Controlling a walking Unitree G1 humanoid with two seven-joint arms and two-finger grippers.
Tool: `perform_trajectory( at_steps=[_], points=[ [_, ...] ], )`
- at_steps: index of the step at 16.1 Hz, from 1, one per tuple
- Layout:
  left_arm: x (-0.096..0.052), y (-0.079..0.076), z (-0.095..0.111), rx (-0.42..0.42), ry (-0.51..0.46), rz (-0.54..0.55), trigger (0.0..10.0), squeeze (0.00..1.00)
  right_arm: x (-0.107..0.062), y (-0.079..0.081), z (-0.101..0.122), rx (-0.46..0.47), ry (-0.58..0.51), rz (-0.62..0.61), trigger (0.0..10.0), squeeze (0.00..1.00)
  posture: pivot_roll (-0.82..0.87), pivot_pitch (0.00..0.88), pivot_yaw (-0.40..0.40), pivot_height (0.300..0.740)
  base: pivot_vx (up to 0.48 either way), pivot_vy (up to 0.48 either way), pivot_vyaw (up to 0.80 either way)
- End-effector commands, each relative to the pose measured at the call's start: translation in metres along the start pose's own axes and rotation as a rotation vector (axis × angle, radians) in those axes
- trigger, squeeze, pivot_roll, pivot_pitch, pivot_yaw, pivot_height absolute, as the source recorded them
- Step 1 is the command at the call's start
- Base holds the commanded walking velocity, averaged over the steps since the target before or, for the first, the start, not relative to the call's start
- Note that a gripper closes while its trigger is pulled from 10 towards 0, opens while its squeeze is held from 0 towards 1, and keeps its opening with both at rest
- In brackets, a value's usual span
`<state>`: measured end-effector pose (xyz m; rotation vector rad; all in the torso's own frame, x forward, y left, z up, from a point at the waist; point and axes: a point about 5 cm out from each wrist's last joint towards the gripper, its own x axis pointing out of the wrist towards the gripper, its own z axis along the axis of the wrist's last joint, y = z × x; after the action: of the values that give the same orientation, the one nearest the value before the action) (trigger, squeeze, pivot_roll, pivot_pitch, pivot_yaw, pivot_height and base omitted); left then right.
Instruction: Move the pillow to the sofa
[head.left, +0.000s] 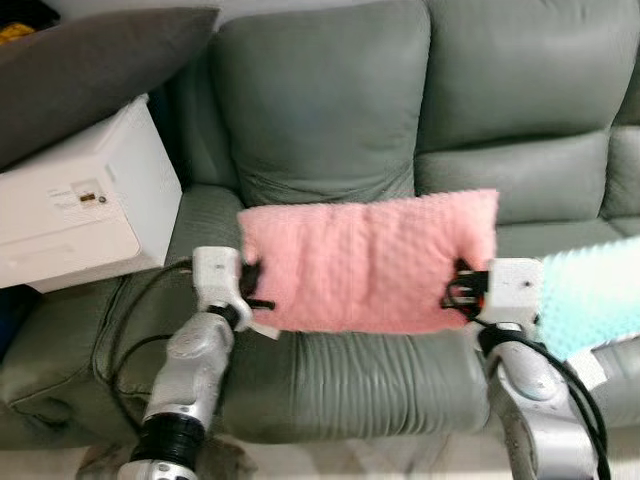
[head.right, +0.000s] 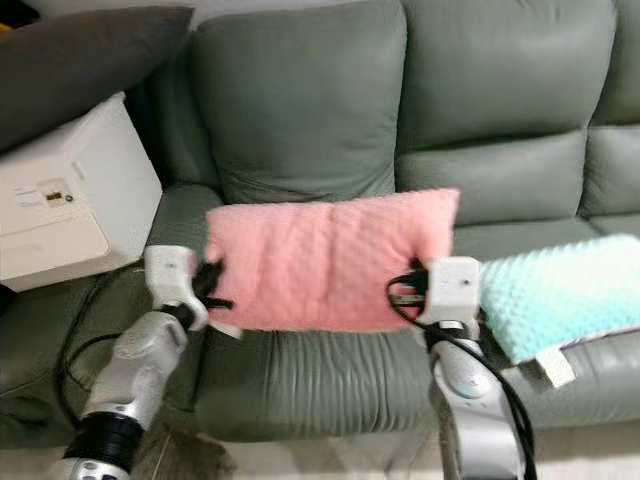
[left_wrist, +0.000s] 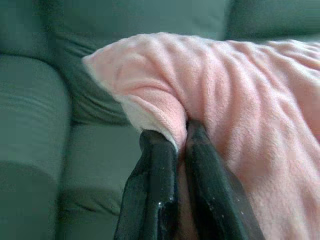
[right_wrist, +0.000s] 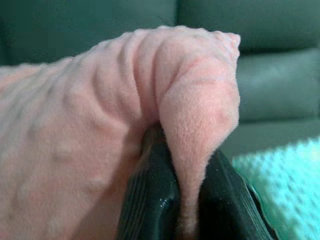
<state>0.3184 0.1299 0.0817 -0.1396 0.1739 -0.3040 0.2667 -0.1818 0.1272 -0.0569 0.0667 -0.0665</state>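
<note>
The soft pink dimpled fleece pillow (head.left: 368, 262) hangs in the air in front of the grey-green leather sofa (head.left: 330, 130), stretched between the two arms with its long axis running side to side, level with the sofa's seat cushion (head.left: 340, 375) and above its front part. The left gripper (head.left: 250, 285) pinches the pillow's left end, and in the left wrist view its black fingers (left_wrist: 160, 195) are squeezed together on a fold of pink fabric; the right gripper (head.left: 462, 285) does the same on the right end, its fingers (right_wrist: 150, 200) clamped on a bunched corner. Both arms are equally near, since each holds one end, so the coming move looks like a forward and downward carry onto the seat just below and beyond the pillow, followed by letting go on both sides. To the right of the pink pillow, a pale turquoise dimpled cushion (head.right: 560, 295) lies on the next seat of the sofa, close to the right gripper, and a careless set-down could overlap it. To the left of the sofa's armrest stands a white boxy appliance (head.left: 85, 205) with a dark grey cushion (head.left: 90, 65) above it, well apart from the pillow. A black cable (head.left: 125, 320) trails over the armrest near the left arm.
</note>
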Motion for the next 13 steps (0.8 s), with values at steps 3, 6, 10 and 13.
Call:
perform_trajectory(
  at_steps=[3,6,10,13],
  points=[
    [0.006,-0.001,0.006,0.064,0.005,-0.042,10.0,0.00,-0.002,-0.003,-0.005,0.021,0.033,-0.024,10.0,0.00,-0.02,0.231,0.137,0.740,0.000,0.000,0.00],
    [0.025,0.010,0.019,0.108,-0.017,0.053,10.0,0.00,0.013,-0.008,-0.013,0.061,0.106,0.027,10.0,0.00,-0.02,0.296,0.134,0.740,0.000,0.000,0.00],
    [0.044,0.020,0.049,0.071,-0.079,0.190,10.0,0.00,0.036,-0.001,-0.004,0.068,0.095,0.183,10.0,0.00,-0.01,0.350,0.122,0.740,0.000,0.000,0.00],
    [0.052,0.026,0.069,0.036,-0.123,0.250,10.0,0.00,0.051,0.013,0.023,0.020,-0.028,0.290,10.0,0.00,0.00,0.368,0.126,0.740,0.000,0.000,0.00]
  ],
)
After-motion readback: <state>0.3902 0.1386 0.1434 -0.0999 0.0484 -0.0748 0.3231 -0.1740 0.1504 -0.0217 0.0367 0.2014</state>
